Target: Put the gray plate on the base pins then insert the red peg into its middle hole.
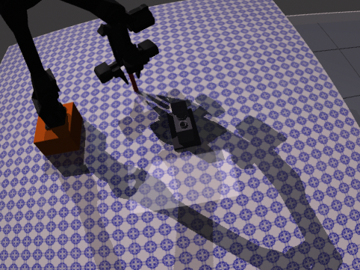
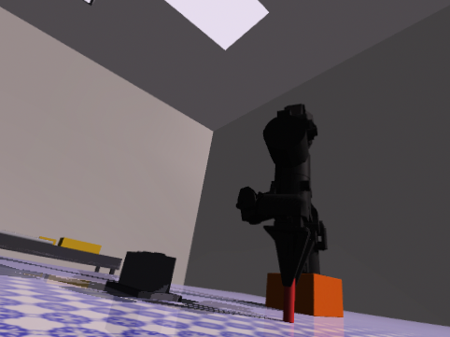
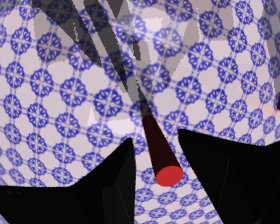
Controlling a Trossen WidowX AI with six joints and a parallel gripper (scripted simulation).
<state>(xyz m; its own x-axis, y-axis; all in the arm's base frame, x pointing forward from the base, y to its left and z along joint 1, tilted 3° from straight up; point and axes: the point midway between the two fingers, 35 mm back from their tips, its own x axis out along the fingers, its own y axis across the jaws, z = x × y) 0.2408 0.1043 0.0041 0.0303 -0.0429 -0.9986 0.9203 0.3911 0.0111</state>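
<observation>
Presently, one black two-fingered gripper [image 1: 133, 79] [image 2: 290, 282] [image 3: 155, 138], fingers apart around one upright red cylindrical peg [image 1: 134, 83] [image 2: 288, 303] [image 3: 162, 155], one gray plate-and-base block [image 1: 187, 136] [image 2: 147, 273] well apart.

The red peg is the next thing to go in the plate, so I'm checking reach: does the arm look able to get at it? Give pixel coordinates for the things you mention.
Probably yes: the red peg [image 1: 134, 82] [image 2: 288, 304] [image 3: 162, 150] stands upright between the hand's parted fingers, and nothing appears to block them from closing.
</observation>
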